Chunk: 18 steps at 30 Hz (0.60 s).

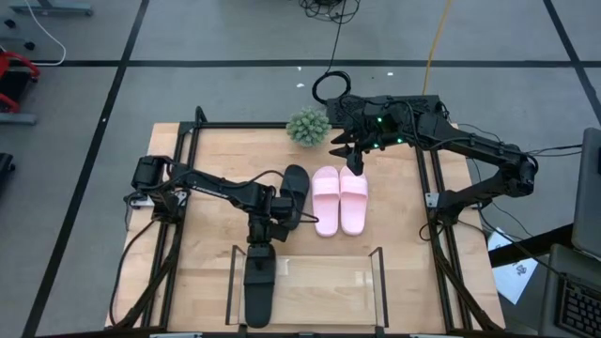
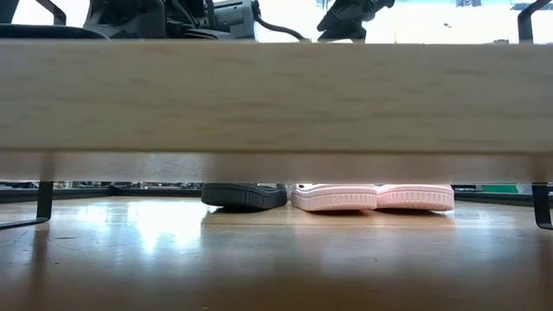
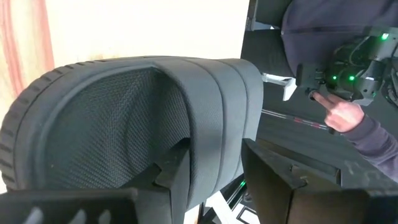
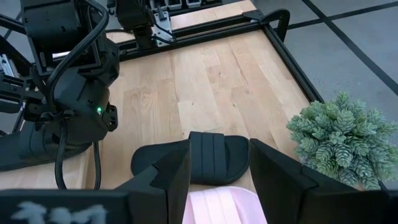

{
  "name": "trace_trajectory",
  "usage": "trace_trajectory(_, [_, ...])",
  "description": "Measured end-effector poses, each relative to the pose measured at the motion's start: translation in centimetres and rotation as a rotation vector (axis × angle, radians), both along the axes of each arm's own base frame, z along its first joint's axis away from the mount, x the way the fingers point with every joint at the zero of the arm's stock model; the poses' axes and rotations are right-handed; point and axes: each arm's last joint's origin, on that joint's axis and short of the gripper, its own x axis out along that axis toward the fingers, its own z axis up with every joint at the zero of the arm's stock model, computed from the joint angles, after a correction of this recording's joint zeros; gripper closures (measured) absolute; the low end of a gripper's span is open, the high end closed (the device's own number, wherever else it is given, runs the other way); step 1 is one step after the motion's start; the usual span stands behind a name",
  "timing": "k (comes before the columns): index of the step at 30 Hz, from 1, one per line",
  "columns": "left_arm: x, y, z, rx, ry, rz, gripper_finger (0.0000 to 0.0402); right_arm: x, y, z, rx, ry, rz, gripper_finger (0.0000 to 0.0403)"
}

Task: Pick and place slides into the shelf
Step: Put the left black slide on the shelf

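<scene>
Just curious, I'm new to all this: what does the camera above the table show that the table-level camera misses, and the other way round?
Only the overhead view shows the left gripper holding a black slide at the shelf, the right gripper above the pink pair, and a small plant. Only the low view shows the soles side-on, under a wooden board blocking most of the picture. Both show the second black slide beside the pink slides.

A pale wood surface (image 1: 216, 272) with a black frame (image 1: 441, 253) stands on a grey floor (image 1: 188, 38) crossed by dark tape lines (image 1: 282, 63). At the upper middle of the high view a small green plant (image 1: 307, 127) sits on the surface's far edge, with a black cable coil (image 1: 328, 88) and a yellow cable (image 1: 434, 42) on the floor behind it. At the lower right lie a laptop (image 1: 575, 305) and a paper sheet (image 1: 516, 280).
</scene>
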Motion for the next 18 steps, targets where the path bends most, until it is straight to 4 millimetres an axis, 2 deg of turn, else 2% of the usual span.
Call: trace_trajectory(18, [0.15,0.92,-0.14,0.059,0.006,0.042,0.0261,0.00,0.01,-0.01,0.002,0.000,0.002,0.0250])
